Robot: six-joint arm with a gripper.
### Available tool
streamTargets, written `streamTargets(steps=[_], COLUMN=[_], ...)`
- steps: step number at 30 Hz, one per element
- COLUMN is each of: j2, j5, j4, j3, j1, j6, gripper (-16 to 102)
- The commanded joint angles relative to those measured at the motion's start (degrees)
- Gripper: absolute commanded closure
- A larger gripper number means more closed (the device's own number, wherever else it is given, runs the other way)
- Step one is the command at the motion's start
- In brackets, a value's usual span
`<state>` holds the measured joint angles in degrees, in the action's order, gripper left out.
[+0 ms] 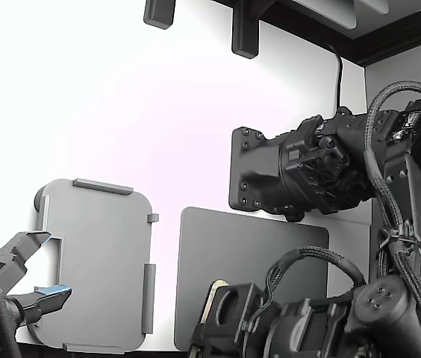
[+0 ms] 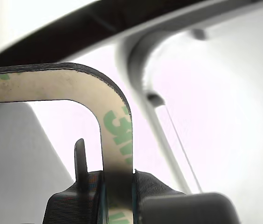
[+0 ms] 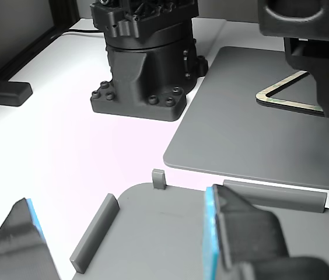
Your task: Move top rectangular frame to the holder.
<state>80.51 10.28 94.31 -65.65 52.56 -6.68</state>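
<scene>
The top rectangular frame (image 2: 115, 126) is beige with green lettering and an open centre. My gripper (image 2: 117, 179) is shut on one of its narrow sides, with the ribbed dark fingers (image 2: 155, 186) pressing both faces. In the other view the frame (image 3: 287, 93) hangs tilted over the dark grey pad (image 3: 234, 128), held at its right end. In the exterior view only a beige sliver of the frame (image 1: 210, 298) shows by the arm at the bottom. The light grey holder (image 1: 98, 261) with raised tabs lies on the exterior view's left, apart from the frame.
A second arm's gripper (image 1: 35, 268) with blue pads stands open over the holder's near-left edge; its pads frame the other view (image 3: 211, 233). A black robot base (image 1: 270, 175) stands behind the dark pad (image 1: 248, 253). Black feet stand at the table's far edge.
</scene>
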Motion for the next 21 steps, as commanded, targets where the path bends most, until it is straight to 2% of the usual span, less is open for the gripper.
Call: streamTargets(steps=[1,14,21], j2=[2.7,7.8,9.1], j5=[-0.2,5.1,5.0], j4=[0.5,0.6,0.6], j3=[1.6,-1.6,-2.3], j1=[-2.8,-13.7,-18.5], j6=[11.4,33.8,37.4], gripper=[97,97,96])
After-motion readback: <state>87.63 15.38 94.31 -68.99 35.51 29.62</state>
